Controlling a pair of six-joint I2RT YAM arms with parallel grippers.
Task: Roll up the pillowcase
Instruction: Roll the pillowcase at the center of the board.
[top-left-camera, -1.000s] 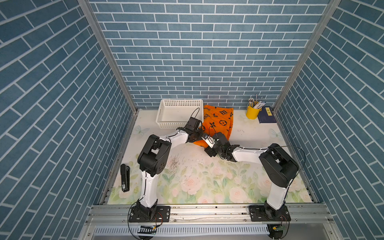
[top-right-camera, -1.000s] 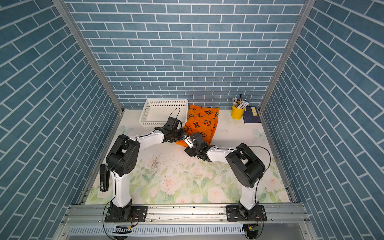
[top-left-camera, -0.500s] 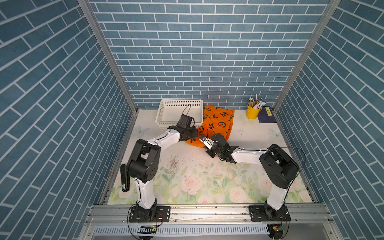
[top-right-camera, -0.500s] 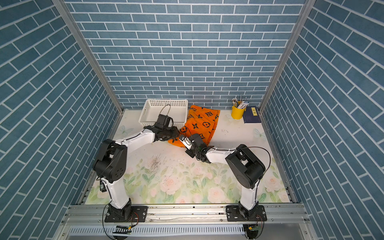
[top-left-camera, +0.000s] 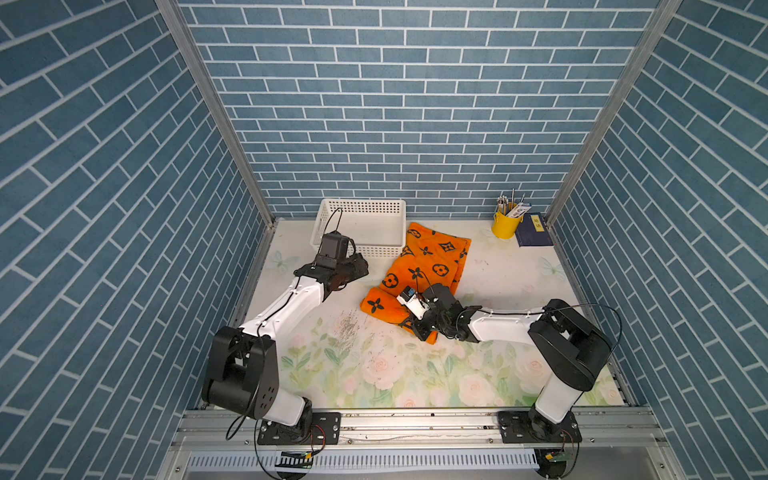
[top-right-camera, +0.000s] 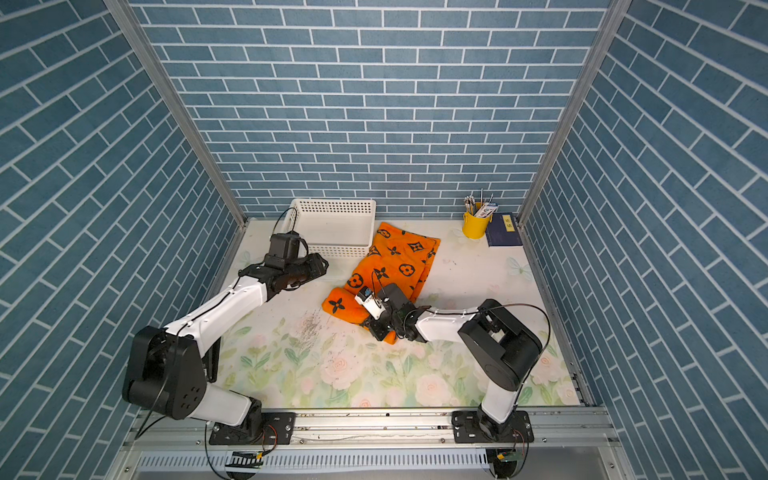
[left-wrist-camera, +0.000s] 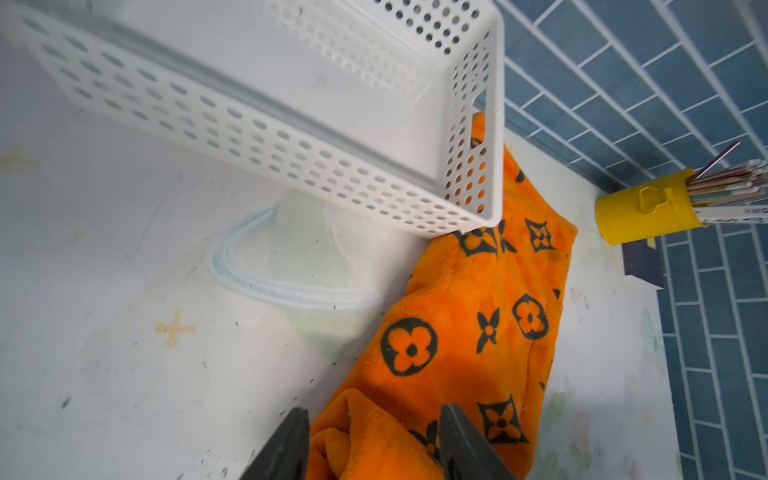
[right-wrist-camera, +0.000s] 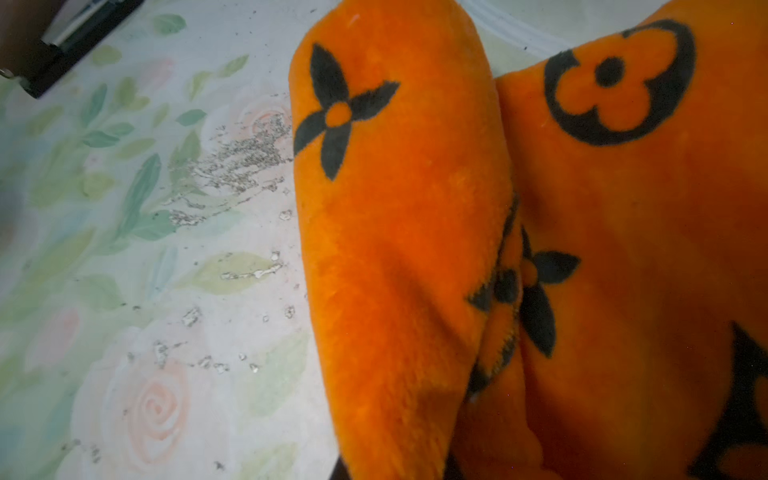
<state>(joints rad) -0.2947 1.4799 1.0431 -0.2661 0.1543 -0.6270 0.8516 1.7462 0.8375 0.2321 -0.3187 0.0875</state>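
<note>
The orange pillowcase (top-left-camera: 428, 266) with black flower prints lies at the back middle of the mat, and its near end is rolled into a thick tube (top-left-camera: 380, 305). My right gripper (top-left-camera: 417, 330) is shut on the right end of that roll, and in the right wrist view the plush roll (right-wrist-camera: 399, 249) fills the space between its jaws. My left gripper (top-left-camera: 362, 268) hovers open to the left of the pillowcase, apart from it. In the left wrist view its fingers (left-wrist-camera: 291, 444) frame the roll's end (left-wrist-camera: 365, 432).
A white perforated basket (top-left-camera: 361, 224) stands against the back wall, touching the pillowcase's far left corner. A yellow cup of pens (top-left-camera: 505, 226) and a dark blue book (top-left-camera: 534, 235) sit at the back right. A scuffed patch (top-left-camera: 347, 328) marks the floral mat.
My left gripper has let go and pulled back to the left, away from the pillowcase. My right gripper has closed on the roll's right end.
</note>
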